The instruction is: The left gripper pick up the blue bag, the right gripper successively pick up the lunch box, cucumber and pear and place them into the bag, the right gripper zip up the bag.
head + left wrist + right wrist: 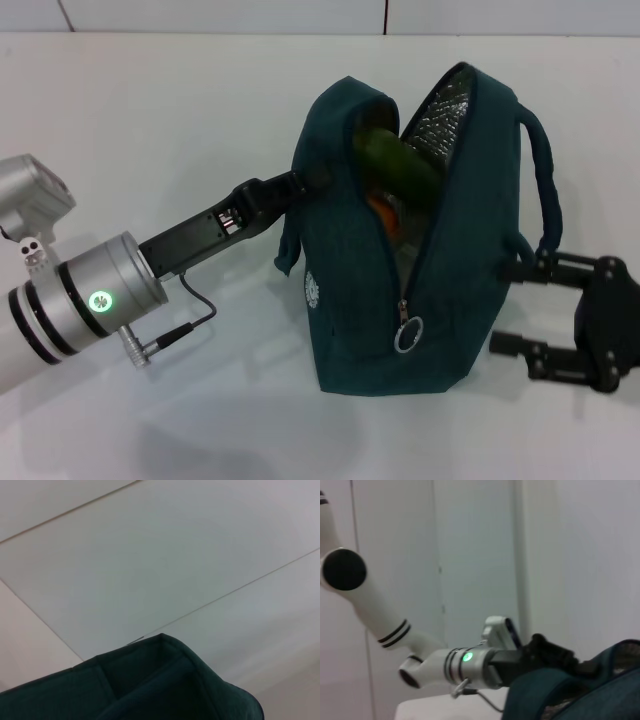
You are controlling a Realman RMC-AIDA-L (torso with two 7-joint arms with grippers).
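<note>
The blue bag point(350, 300) stands upright on the white table with its top unzipped and its foil lining showing. The cucumber point(400, 165) lies slanted in the opening, and the orange pear point(381, 212) shows just under it. The lunch box is hidden. My left gripper point(303, 182) reaches in from the left and is shut on the bag's left rim. The bag's fabric point(150, 685) fills the lower part of the left wrist view. My right gripper point(512, 306) hovers open beside the bag's right side, holding nothing. The right wrist view shows the left gripper point(555, 655) at the bag point(580, 690).
The zip's ring pull point(408, 335) hangs low on the bag's front. One padded handle point(540, 170) loops out on the right, just above my right gripper. The white table point(150, 120) stretches to the wall behind.
</note>
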